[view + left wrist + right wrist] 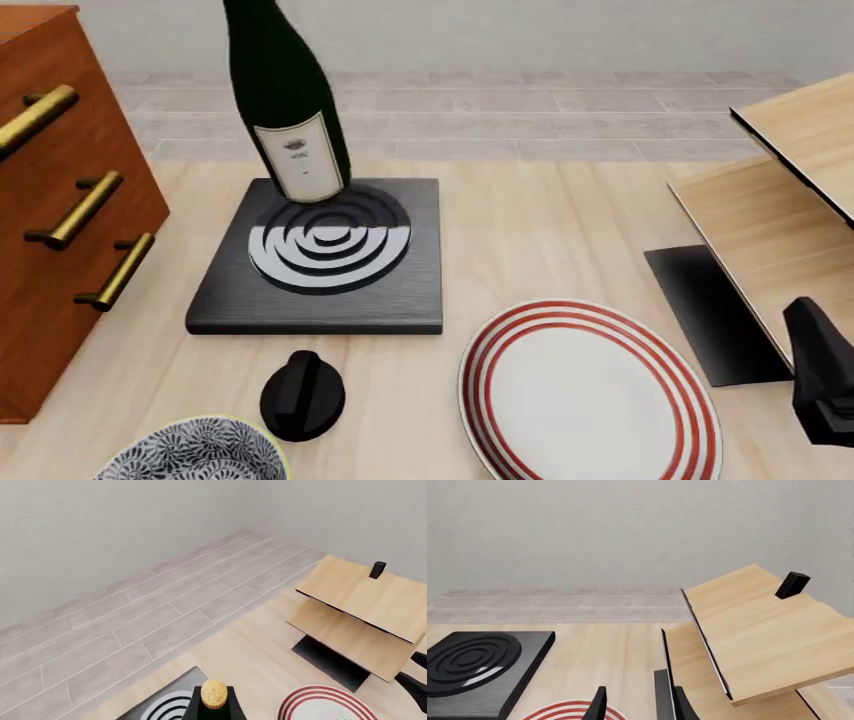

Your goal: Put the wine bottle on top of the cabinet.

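Observation:
The wine bottle [287,90] hangs tilted in the air above the back of a black ringed pad [320,285], with its neck cut off by the top of the front view. Its tan cork [213,692] shows in the left wrist view. There the dark fingers of my left gripper [213,706] flank the neck just under the cork, shut on the bottle. The cabinet [54,250], reddish-brown with brass handles, stands at the left, apart from the bottle. My right gripper [634,705] is open and holds nothing, low at the right, near the pale wood furniture.
A white plate with red rings [587,390] lies at the front centre. A patterned bowl [200,455] and a small black rounded object [303,395] sit at the front left. Pale slanted-panel furniture [787,200] fills the right side. The pad [474,660] is bare.

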Available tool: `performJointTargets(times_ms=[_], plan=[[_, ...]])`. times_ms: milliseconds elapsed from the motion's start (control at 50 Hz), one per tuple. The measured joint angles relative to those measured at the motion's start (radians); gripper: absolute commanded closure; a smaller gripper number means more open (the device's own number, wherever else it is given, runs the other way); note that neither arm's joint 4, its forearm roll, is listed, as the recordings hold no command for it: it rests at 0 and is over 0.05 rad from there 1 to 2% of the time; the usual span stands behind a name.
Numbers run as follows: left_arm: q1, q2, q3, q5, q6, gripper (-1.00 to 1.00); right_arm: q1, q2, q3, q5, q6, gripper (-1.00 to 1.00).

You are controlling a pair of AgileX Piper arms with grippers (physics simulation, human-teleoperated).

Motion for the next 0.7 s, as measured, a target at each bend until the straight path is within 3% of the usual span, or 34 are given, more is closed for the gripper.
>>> performJointTargets(times_ms=[320,700], plan=[[0.097,0.005,-0.153,0.177,0.064,1.0,-0.003,0.0,-0.002,0.002,0.0,-1.0],[0.199,0.045,-0.293,0.312,0.132,1.0,-0.004,0.0,-0.006,0.006,0.001,-1.0]])
